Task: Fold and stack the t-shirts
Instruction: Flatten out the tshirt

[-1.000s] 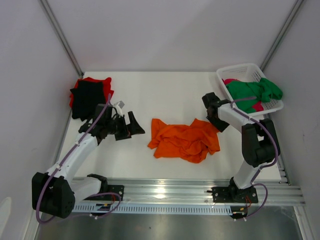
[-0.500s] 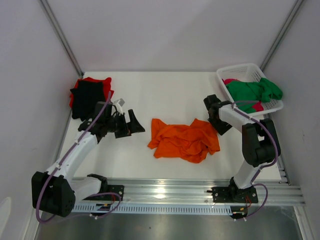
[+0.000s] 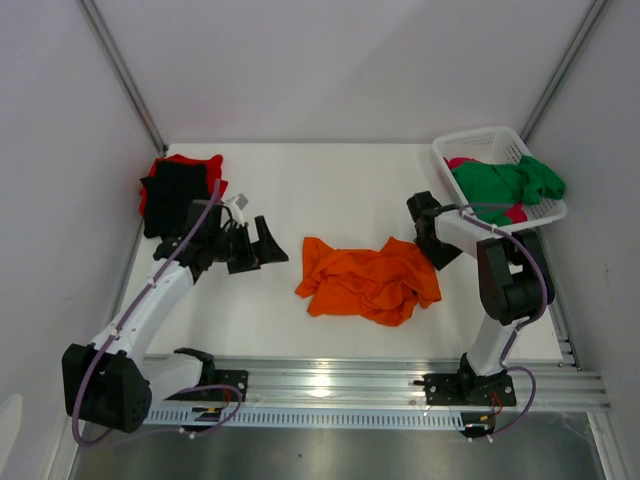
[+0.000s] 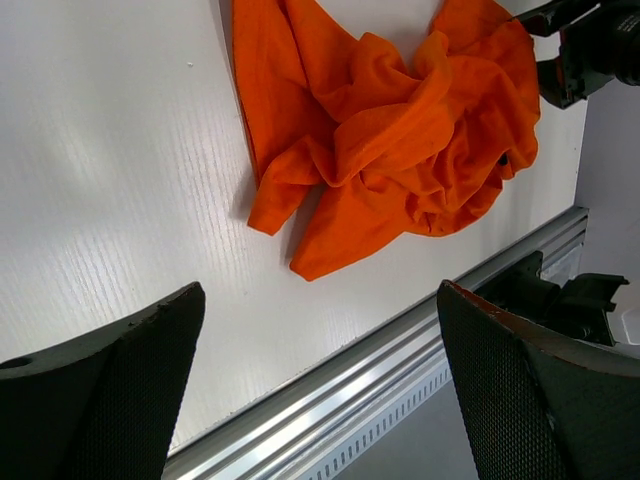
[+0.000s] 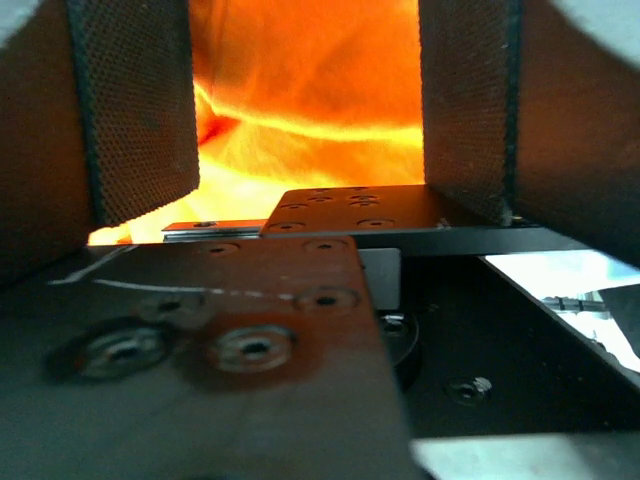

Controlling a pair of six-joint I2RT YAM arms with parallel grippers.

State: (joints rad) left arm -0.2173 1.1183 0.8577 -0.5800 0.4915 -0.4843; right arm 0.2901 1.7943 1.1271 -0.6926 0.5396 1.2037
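A bright orange t-shirt [image 3: 366, 281] lies crumpled in the middle of the table, and also shows in the left wrist view [image 4: 390, 130]. My right gripper [image 3: 438, 252] stands open at its back right corner. Orange cloth [image 5: 300, 60] fills the gap between its fingers [image 5: 135, 100], with nothing pinched. My left gripper [image 3: 272, 248] hangs wide open left of the shirt, apart from it, fingers [image 4: 100, 400] empty. A black t-shirt [image 3: 172, 196] lies on a red one [image 3: 188, 160] at the back left. Green [image 3: 505, 182] and magenta-pink [image 3: 461, 162] t-shirts sit in the basket.
The white lattice basket [image 3: 490, 138] stands at the back right corner. A metal rail [image 3: 330, 385] runs along the table's near edge. White walls close in the left, back and right sides.
My right gripper has edged down onto the orange shirt's corner and its jaws have narrowed slightly. The left arm has hardly moved.
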